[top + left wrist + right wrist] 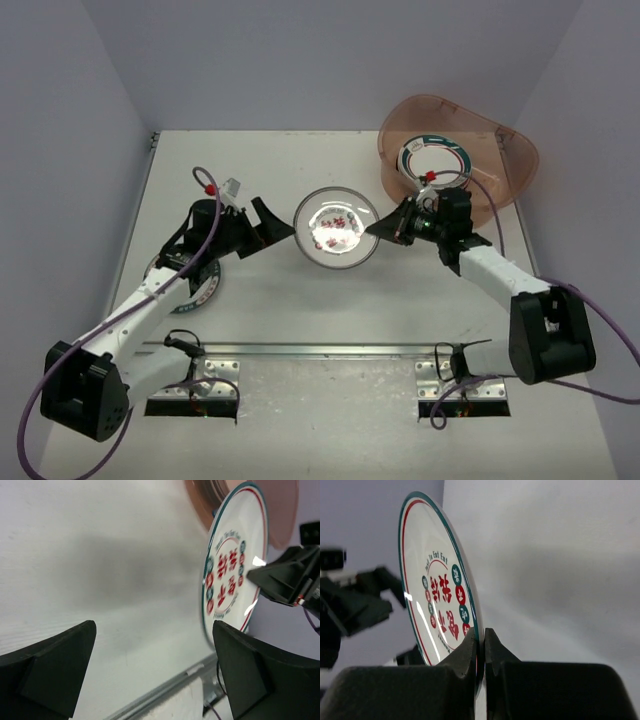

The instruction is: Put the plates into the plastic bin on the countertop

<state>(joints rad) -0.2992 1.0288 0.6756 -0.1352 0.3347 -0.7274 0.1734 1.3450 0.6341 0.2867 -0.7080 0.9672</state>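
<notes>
The red-lettered plate (336, 227) is held up above the middle of the countertop (300, 310), caught between the two arms. The right gripper (378, 228) is clamped tight on its right rim, the fingers pinching the edge from both faces (the right wrist view shows them nearly meeting). The left gripper (272, 228) stands wide apart with nothing in it, just beside the plate's opposite rim; whether a finger touches it I cannot tell. The plastic bin (520, 170) stands at the far right corner, just behind the right gripper, with a teal-rimmed plate (432, 160) lying inside. Another plate (205, 285) lies partly hidden under the left arm.
</notes>
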